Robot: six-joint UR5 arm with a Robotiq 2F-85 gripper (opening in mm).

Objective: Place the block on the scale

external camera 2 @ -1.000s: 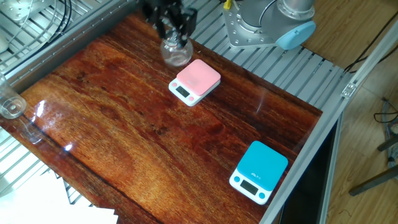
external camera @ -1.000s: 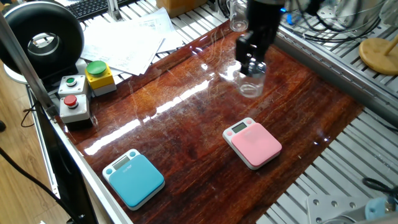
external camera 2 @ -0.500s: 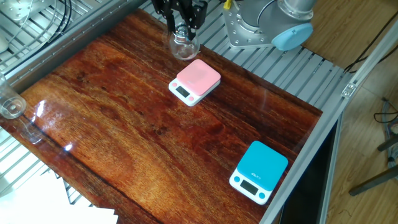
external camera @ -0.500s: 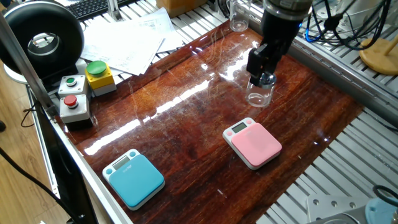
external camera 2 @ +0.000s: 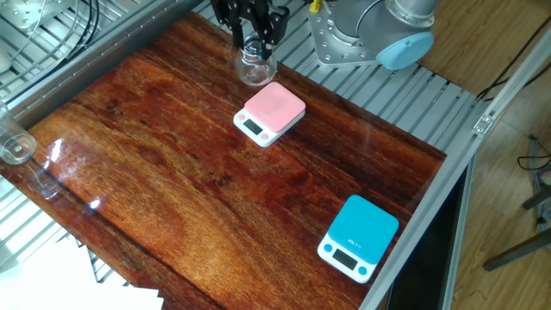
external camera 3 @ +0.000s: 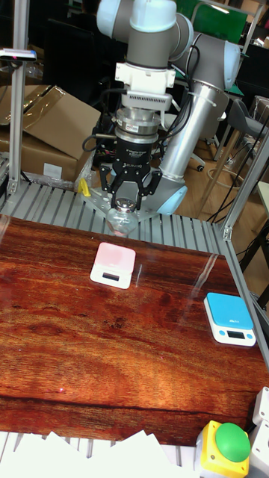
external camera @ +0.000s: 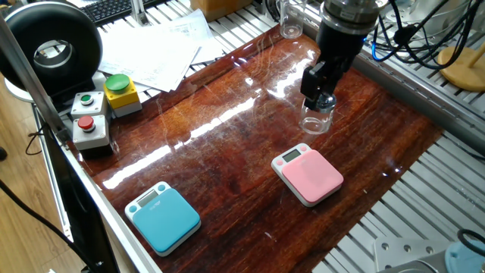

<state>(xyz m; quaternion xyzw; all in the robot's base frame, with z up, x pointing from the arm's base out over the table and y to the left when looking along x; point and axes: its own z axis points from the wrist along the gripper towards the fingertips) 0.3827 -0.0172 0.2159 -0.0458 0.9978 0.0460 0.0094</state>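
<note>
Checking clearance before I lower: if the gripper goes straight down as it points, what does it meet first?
The gripper holds the jar by its top, so the jar's base would meet the pink scale, not the table.

Glossy wooden table (external camera: 227,152), cardboard boxes (external camera 3: 52,127)

Open air between the block (external camera: 317,117) and the pink scale (external camera: 311,174); blue scale (external camera: 162,217) well apart.

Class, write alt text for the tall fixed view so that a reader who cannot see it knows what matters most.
A robot arm's gripper grips the top of a small clear jar in the air above a pink scale on a glossy wooden table. A blue scale sits to the right, and a green button shows at the bottom corner.
</note>
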